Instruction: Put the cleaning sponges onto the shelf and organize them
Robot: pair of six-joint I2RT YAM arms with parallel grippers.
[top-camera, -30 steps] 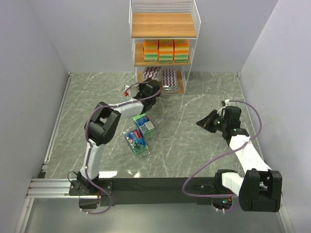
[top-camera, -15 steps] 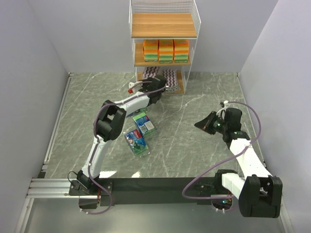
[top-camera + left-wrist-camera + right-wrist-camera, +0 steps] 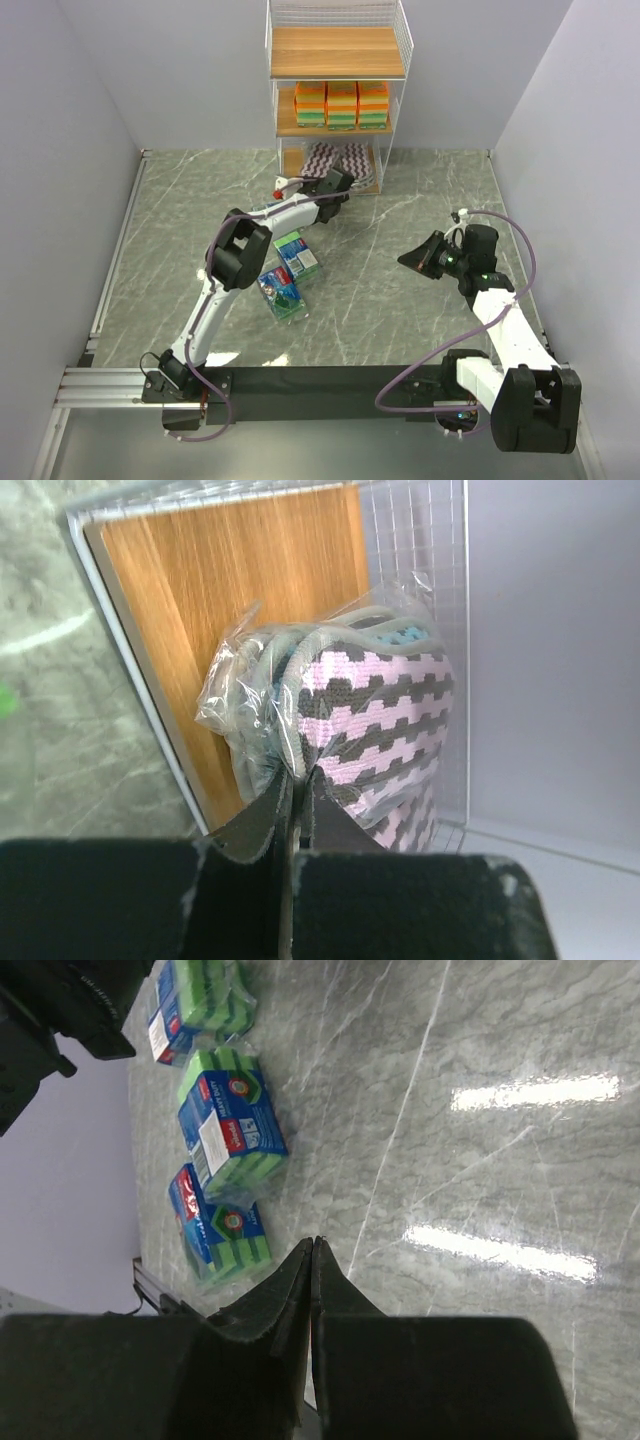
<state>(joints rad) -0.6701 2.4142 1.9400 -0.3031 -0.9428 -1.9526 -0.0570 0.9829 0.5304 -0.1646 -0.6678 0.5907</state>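
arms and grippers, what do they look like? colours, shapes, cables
Both the left arm and right arm are white tubes with bulky black joints. A purple cable loops along each. The left gripper and right gripper have flat black fingers tapering to thin tips.

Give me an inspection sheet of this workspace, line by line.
Surface: grey-green marble table, glossy.
Job's things: shelf, top board bare; orange blocks on middle tier; striped pads on bottom tier; three blue-green packs on the table.
Clutter: nothing seen.
Grippers: left tool shut on a wrapped pad at the bottom tier; right tool shut, empty, above the table.
Cables: purple cables loop along both arms.
Surroundings: plain walls on three sides.
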